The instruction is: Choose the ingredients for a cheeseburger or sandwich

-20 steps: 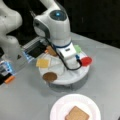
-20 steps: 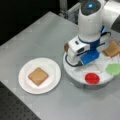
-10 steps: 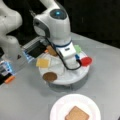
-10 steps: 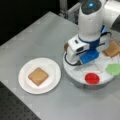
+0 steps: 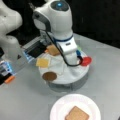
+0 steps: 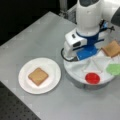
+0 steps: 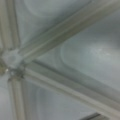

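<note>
Gripper fingers not visible in either front view, hidden under the arm's wrist housing [image 6: 83, 45]. Wrist view is a blurred close-up of the divided tray's ribs [image 7: 62, 37]; no fingers in it. Toast square [image 5: 77, 114] on the plate is cut by a front view's bottom edge. Green leaf piece [image 6: 114, 69] clipped at a front view's right.

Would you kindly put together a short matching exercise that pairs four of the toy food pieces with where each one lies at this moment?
Things:
1. toast square
2. red disc
3. green leaf piece
4. dark round patty

Places:
A. tray compartment beside the yellow cheese square
B. on the white paper plate
C. tray compartment at a front view's right edge, next to the red piece
D. tray compartment at the near rim of the divided tray, below the arm

Pairs: 1-B, 2-D, 3-C, 4-A

The gripper is hidden low over the tray.
</note>
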